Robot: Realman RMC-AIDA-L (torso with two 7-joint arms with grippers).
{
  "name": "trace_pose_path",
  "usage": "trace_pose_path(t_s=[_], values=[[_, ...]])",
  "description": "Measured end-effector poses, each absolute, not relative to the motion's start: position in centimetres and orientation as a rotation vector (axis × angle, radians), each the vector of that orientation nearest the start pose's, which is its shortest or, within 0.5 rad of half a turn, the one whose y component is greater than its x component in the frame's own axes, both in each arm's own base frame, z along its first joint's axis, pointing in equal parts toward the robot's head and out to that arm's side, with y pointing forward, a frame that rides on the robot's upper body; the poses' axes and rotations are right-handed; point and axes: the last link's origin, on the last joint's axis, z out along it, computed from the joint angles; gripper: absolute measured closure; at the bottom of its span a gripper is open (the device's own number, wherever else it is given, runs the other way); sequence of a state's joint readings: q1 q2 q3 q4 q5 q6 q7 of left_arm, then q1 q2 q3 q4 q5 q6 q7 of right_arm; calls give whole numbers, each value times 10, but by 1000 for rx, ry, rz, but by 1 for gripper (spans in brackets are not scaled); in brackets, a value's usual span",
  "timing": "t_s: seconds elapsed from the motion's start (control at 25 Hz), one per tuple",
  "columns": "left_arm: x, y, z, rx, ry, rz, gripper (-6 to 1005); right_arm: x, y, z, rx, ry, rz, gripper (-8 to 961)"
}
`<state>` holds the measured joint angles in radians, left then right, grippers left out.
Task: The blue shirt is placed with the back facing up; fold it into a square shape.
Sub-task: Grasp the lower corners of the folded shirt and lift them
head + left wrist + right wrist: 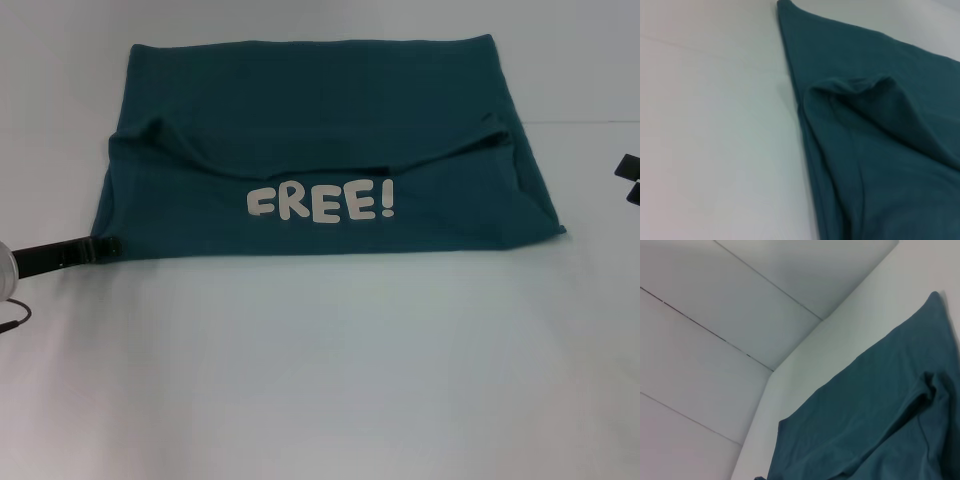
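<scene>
One blue shirt (320, 120) and two grippers appear. At the left edge of the head view, the left gripper (100, 246) reaches in low over the table (320, 370), its dark tip at the shirt's near left corner; whether the fingers are apart, together, or holding fabric cannot be told. The left wrist view shows none of that arm's fingers, only the shirt's side edge (805, 135) running over the pale surface and a rumpled fold of fabric.

Centre: the blue shirt lies on the far half of the table, folded into a broad, roughly rectangular shape. A near flap has been turned over so that one line of white lettering (320, 203), "FREE!", faces up near the front edge. Above the lettering a curved, puckered fold line crosses from the left side to the right. The plain fabric beyond it lies flat up to a straight far edge.

Right: the right gripper (630, 178) shows only as a small dark form at the frame edge, apart from the shirt; its finger spacing cannot be told.

Surface and room: one plain white tabletop, met at its far side by pale wall panels (715, 340) with thin seams.
</scene>
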<state>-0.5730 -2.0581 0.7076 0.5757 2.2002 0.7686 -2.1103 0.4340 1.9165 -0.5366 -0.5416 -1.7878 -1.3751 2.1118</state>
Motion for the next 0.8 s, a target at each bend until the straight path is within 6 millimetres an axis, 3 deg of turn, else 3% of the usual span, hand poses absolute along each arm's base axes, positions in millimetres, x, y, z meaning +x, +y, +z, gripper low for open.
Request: trace_pose_path(t_s=[0.08, 0.52, 0.8], values=[[-349, 392, 18, -1842, -1432, -338, 488, 340, 342, 92, -1877, 1648, 1062, 196], [-343, 393, 22, -1852, -1421, -372, 918, 339, 342, 92, -1878, 1651, 1061, 196], [-333, 393, 37, -1869, -1511, -504, 971, 340, 344, 92, -1961, 1671, 931, 196]])
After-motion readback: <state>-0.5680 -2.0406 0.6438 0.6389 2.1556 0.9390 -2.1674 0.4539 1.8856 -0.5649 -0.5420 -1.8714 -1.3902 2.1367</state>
